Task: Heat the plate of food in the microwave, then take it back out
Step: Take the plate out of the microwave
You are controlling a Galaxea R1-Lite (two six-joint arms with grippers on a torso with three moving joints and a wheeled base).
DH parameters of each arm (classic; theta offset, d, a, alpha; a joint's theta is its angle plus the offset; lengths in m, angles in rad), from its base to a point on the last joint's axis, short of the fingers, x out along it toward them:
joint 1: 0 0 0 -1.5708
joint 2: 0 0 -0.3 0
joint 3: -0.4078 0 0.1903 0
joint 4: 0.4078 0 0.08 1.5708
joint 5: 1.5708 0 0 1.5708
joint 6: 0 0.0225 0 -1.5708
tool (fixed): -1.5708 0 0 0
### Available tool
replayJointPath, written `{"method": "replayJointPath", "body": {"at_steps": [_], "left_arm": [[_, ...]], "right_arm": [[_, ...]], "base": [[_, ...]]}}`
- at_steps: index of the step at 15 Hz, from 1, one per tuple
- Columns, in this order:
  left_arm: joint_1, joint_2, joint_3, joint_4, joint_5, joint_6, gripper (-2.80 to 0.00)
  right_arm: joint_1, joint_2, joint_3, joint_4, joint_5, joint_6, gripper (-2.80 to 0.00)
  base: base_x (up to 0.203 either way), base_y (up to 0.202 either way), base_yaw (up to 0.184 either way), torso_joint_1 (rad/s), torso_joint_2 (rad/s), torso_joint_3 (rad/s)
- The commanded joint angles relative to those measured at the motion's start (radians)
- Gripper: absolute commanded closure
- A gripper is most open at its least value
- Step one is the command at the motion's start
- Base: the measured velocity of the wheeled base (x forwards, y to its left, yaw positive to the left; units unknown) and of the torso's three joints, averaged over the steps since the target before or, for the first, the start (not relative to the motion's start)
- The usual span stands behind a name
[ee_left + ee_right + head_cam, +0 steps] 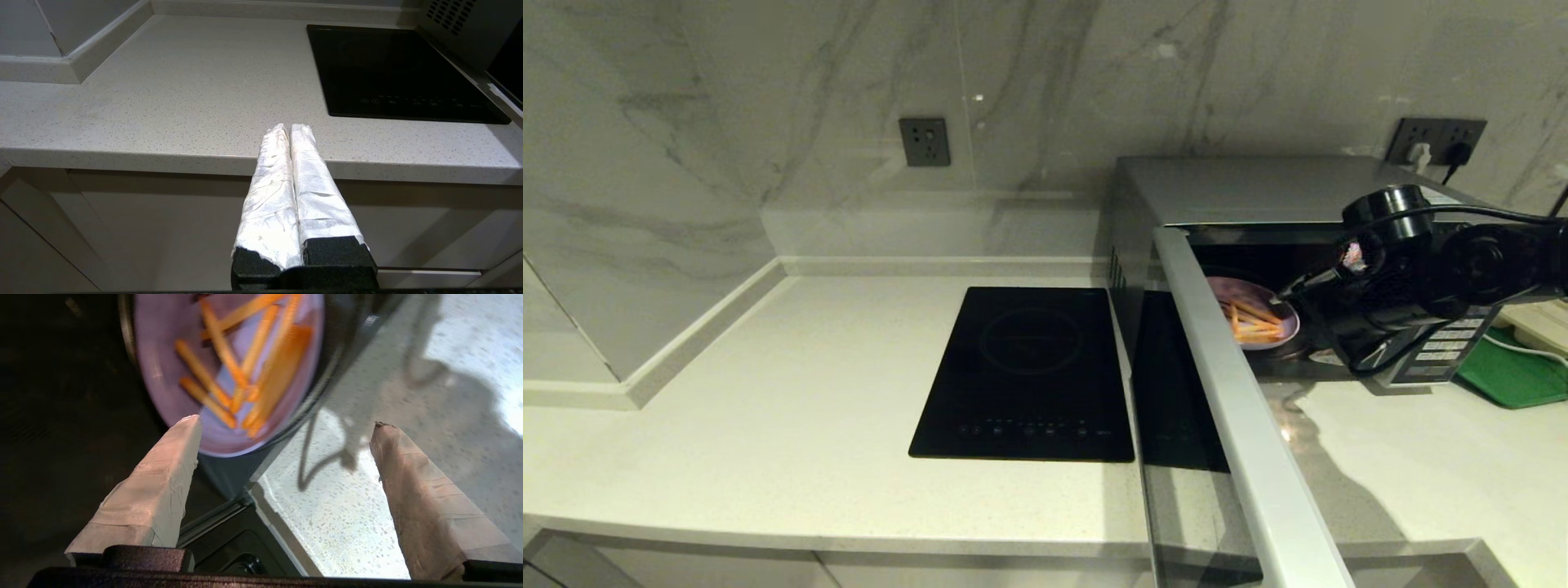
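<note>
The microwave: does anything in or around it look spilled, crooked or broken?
Nothing stands out. The microwave has its door wide open, the plate of food sits flat inside with the sticks all on it, and the right gripper is open just before it.

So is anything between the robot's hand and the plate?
Nothing visible. The right gripper is open at the mouth of the microwave, whose door is swung open, and the plate sits inside just past one fingertip. The left gripper is parked, shut.
</note>
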Motion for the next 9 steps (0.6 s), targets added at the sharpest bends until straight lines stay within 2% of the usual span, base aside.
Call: {"method": "replayJointPath", "body": {"at_steps": [1, 9], "left_arm": [[0.0, 0.0, 0.0, 0.0, 0.0, -0.001, 0.0], [0.0, 0.0, 0.0, 0.0, 0.0, -0.001, 0.0]], "right_arm": [[0.001, -0.003, 0.001, 0.001, 0.015, -0.001, -2.8], [-0.002, 0.083, 0.006, 0.002, 0.009, -0.001, -2.8]], "base": [[0.0, 0.0, 0.0, 0.0, 0.0, 0.0], [0.0, 0.0, 0.0, 0.0, 0.0, 0.0]]}}
